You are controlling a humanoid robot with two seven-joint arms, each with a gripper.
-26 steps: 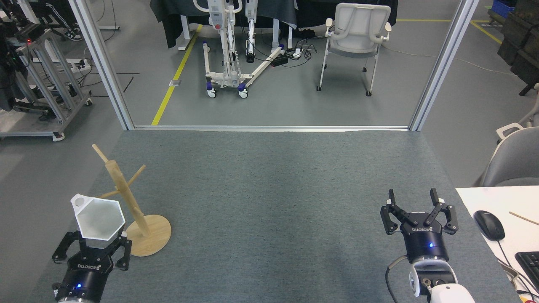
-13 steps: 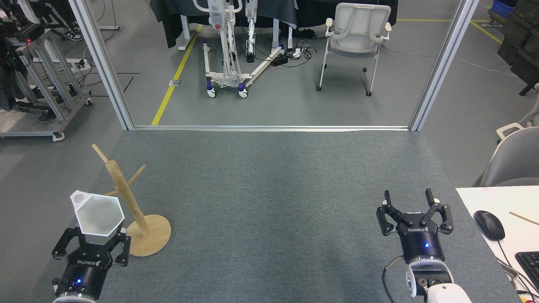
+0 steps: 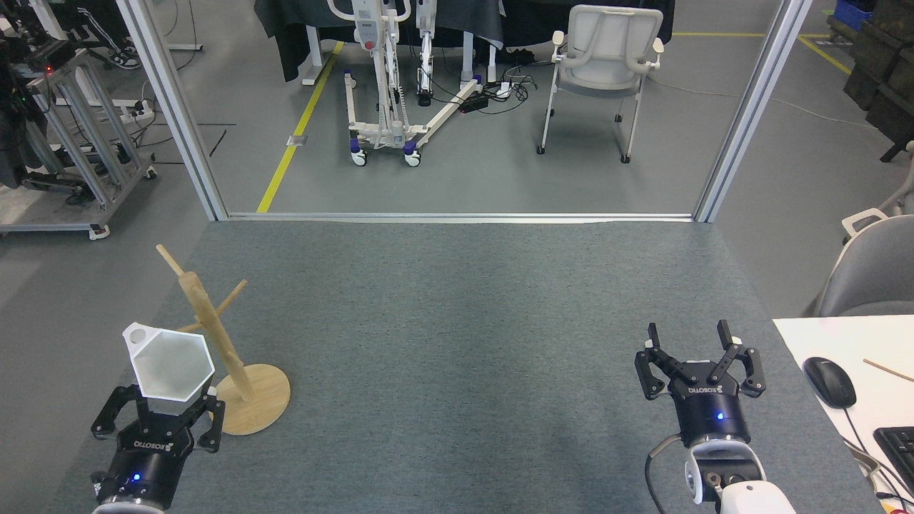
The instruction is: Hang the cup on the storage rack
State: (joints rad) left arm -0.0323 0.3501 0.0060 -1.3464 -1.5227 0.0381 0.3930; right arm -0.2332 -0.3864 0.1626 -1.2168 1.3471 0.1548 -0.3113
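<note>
The white faceted cup with its hexagonal rim faces up at me, held in my left gripper, which is shut on its lower body. Its angular handle with a hole points up and left. Just right of the cup stands the wooden storage rack, its round base on the grey mat and its thin pegs angling up. The cup overlaps one short peg in view; I cannot tell whether they touch. My right gripper stands open and empty at the lower right.
A white desk with a black mouse and keyboard corner sits at the right edge, beside a grey chair. Metal frame posts border the mat's far edge. A white chair and a wheeled stand are beyond.
The cup and left gripper shifted slightly right toward the rack's post. The right gripper drifted a little left and down, still open.
</note>
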